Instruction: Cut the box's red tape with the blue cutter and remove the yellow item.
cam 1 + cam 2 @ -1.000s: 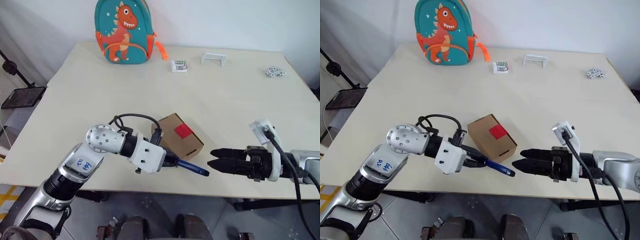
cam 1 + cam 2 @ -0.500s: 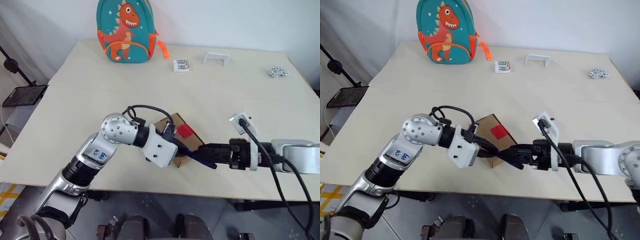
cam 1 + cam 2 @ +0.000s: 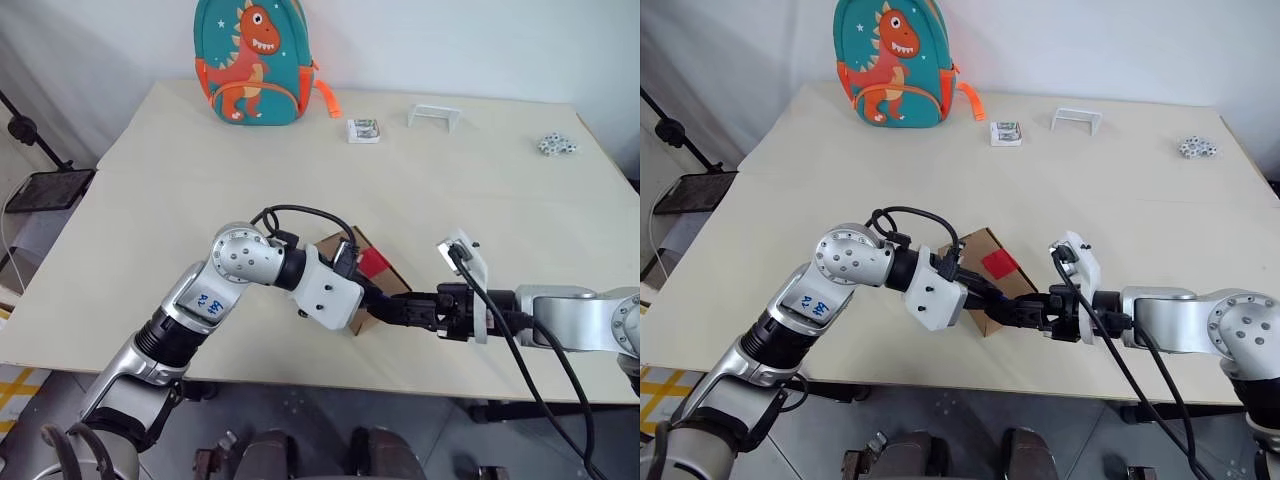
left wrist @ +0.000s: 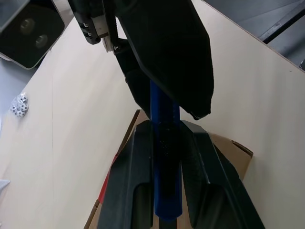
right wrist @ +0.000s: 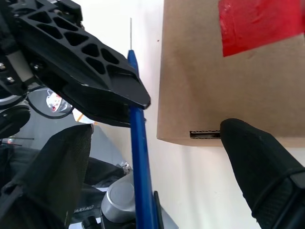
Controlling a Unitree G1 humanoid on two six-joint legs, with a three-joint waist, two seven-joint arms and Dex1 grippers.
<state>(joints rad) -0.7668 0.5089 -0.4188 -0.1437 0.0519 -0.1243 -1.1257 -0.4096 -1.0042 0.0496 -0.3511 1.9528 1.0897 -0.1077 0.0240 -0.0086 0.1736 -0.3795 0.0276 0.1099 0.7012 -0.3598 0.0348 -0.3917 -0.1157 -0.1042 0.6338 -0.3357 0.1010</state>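
Jaws meet over the blue cutter at the near edge of the table.
Left gripper point(image 4: 167, 157) pinches the blue cutter point(image 5: 139, 157), its long axis pointing right into the spread right gripper point(image 3: 1040, 316), whose 2 fingers straddle it; the box point(image 3: 347, 248) with red tape point(image 5: 259, 21) lies just beyond.

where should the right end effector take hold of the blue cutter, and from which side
On the bare stretch of the blue cutter past the left end effector, whose fingers clamp its front part. Probably come in along its length from the rear end, open fingers straddling the slim shaft as the right end effector does now, keeping off the thin metal tip and the box.
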